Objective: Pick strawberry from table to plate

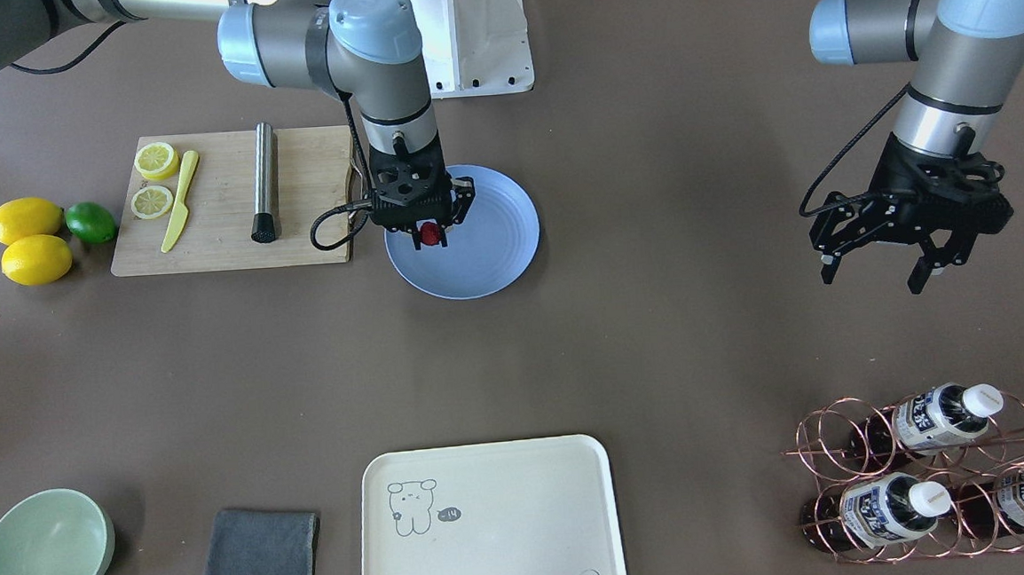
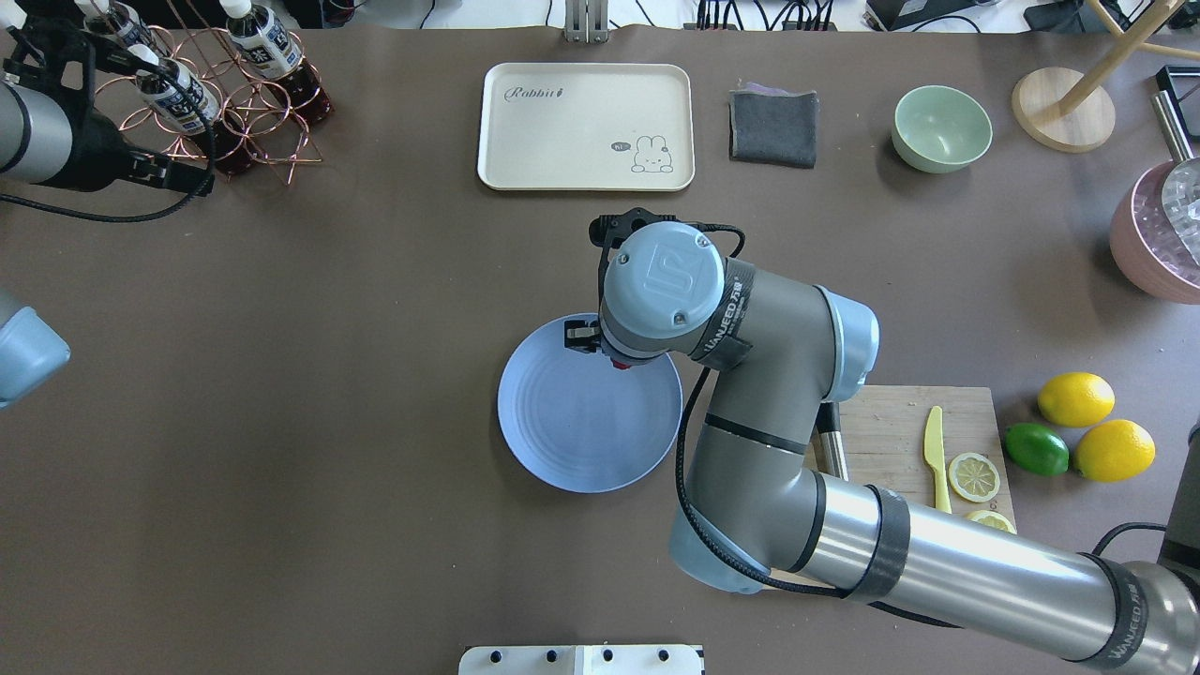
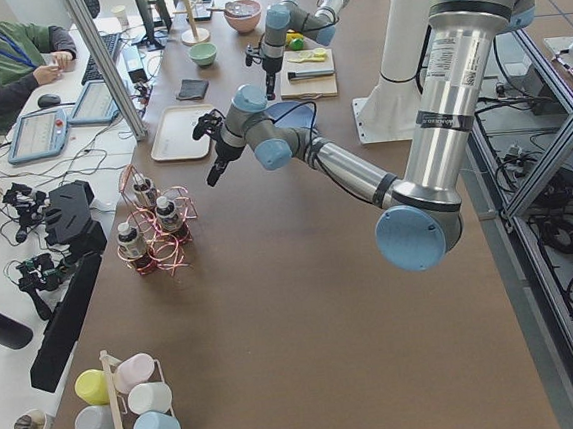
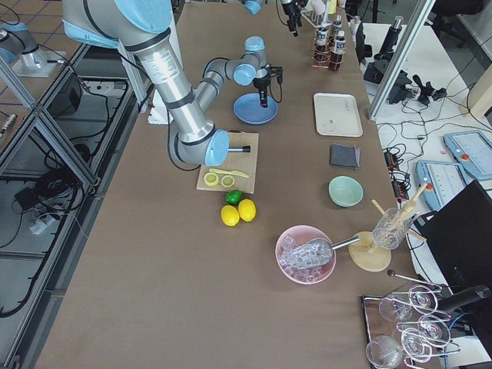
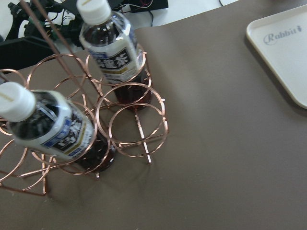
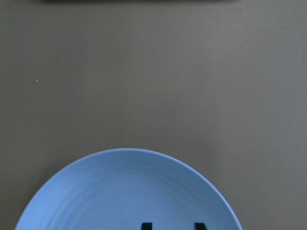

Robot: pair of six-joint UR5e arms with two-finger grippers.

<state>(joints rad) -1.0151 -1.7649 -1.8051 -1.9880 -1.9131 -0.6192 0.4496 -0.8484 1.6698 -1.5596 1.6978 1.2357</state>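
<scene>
In the front-facing view the right arm [image 1: 379,73] drops its wrist straight down over the blue-grey plate [image 1: 497,257], at the side nearest the cutting board [image 1: 224,225]. The right gripper [image 1: 430,232] has its fingers clamped on the strawberry [image 1: 430,235]. The left gripper [image 1: 871,279] hangs over bare table [image 1: 657,341], fingers spread and holding nothing.

From overhead, the wrist hides most of the gripper. A red sliver of strawberry [image 2: 619,364] shows over the plate [image 2: 581,436], possibly not touching it.

The right wrist view shows only two dark fingertips [image 6: 146,226] above the plate [image 6: 96,191].
</scene>
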